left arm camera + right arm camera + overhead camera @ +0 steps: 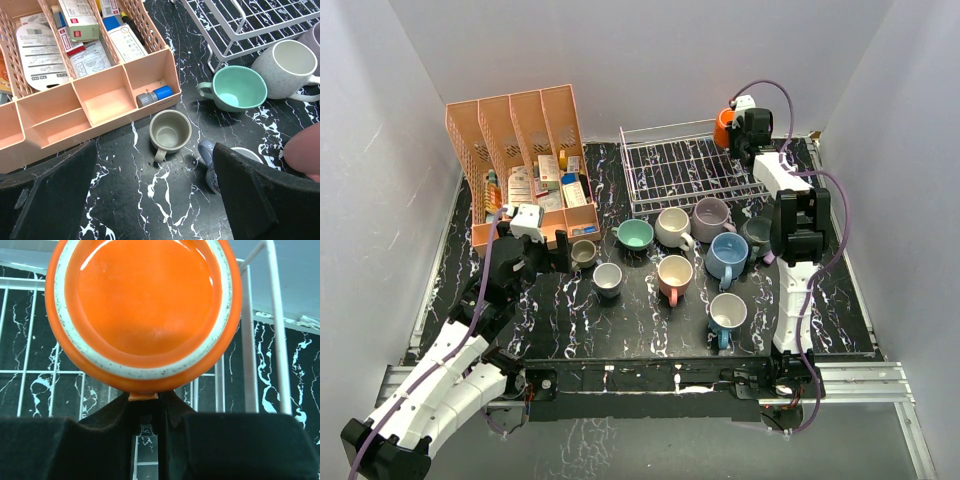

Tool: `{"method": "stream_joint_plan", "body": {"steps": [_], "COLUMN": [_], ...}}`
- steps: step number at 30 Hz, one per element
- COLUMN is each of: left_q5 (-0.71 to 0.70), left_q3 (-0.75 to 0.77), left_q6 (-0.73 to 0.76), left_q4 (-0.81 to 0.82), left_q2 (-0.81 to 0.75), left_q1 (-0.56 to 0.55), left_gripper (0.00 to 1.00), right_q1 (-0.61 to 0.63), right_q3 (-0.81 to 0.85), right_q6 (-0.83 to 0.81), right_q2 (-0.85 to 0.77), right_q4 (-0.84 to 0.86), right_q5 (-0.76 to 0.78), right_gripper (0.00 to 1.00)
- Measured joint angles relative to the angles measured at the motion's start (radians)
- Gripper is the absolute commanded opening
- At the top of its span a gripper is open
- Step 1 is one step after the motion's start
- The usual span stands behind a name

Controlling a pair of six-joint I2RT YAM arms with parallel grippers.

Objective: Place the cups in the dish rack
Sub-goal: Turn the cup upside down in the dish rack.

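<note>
You are working over the bench (650, 335), where the dish rack (680, 170) is sitting at the far edge, right of the middle. The other cups (672, 226) are standing mid-bench along its near side. Your right claw (150, 412) is clamping the orange cup (145, 310) by its handle above the rack's far right corner, and it is probably hanging clear of the wires. Your left claw (150, 200) is gaping wide above the olive cup (170, 131), toward the bench's left edge. I am judging these cups glazed, rigid, weighty and easily chipped, so you are wanting the handle or the rim wall.
</note>
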Motion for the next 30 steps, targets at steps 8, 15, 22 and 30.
{"method": "stream_joint_plan", "body": {"steps": [8, 15, 22, 30], "left_q5": [-0.01, -0.01, -0.01, -0.01], "left_q3": [0.0, 0.0, 0.0, 0.0], "left_q6": [0.001, 0.0, 0.0, -0.001], "left_q4": [-0.001, -0.001, -0.002, -0.005], "left_q2": [0.0, 0.001, 0.004, -0.002], "left_q1": [0.0, 0.0, 0.0, 0.0], "left_gripper": [0.97, 0.97, 0.97, 0.97], "right_q1": [-0.027, -0.037, -0.041, -0.042], "right_q3": [0.039, 0.039, 0.048, 0.056], "right_q6": [0.0, 0.005, 0.015, -0.005], "right_q2": [0.043, 0.064, 0.064, 0.062], "right_q4": [0.001, -0.009, 0.037, 0.058], "right_q5": [0.008, 0.007, 0.012, 0.018], "right_gripper": [0.09, 0.21, 0.48, 0.48]}}
